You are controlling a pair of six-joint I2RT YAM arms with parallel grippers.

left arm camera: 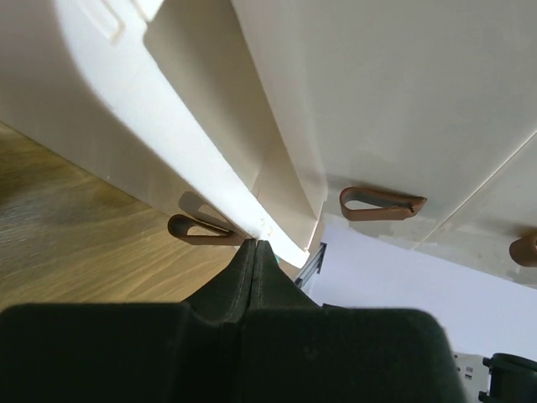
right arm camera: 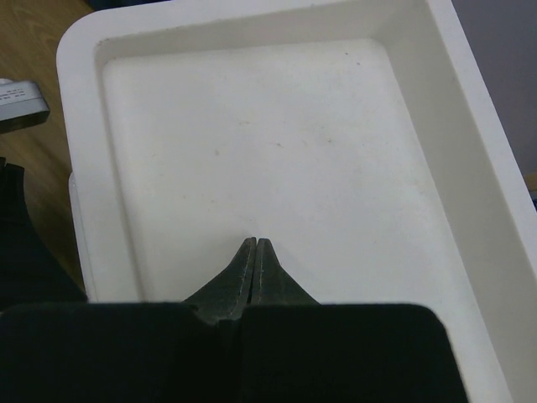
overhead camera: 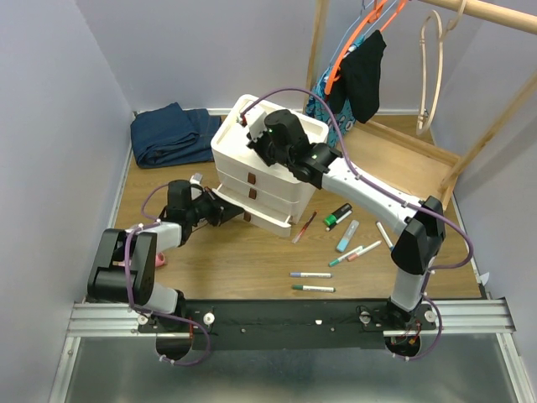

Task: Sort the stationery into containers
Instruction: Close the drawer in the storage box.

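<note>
White drawer stack (overhead camera: 264, 172) with red-brown handles (left arm camera: 382, 202); folded navy cloth (overhead camera: 172, 134) at the far left corner; red pen (overhead camera: 304, 227), black-green marker (overhead camera: 338, 216) and white markers (overhead camera: 310, 274) were recorded on the brown wood-grain bench (overhead camera: 235, 260); grippers were black.

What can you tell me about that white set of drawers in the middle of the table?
The white drawer stack looks like glossy plastic: three shallow drawers with small red-brown loop handles under a bare, tray-like top. It stands upright on the wooden table. The bottom drawer is pulled partly out, with the left gripper, shut, at its front edge. The right gripper, also shut, hangs over the top tray.
</note>
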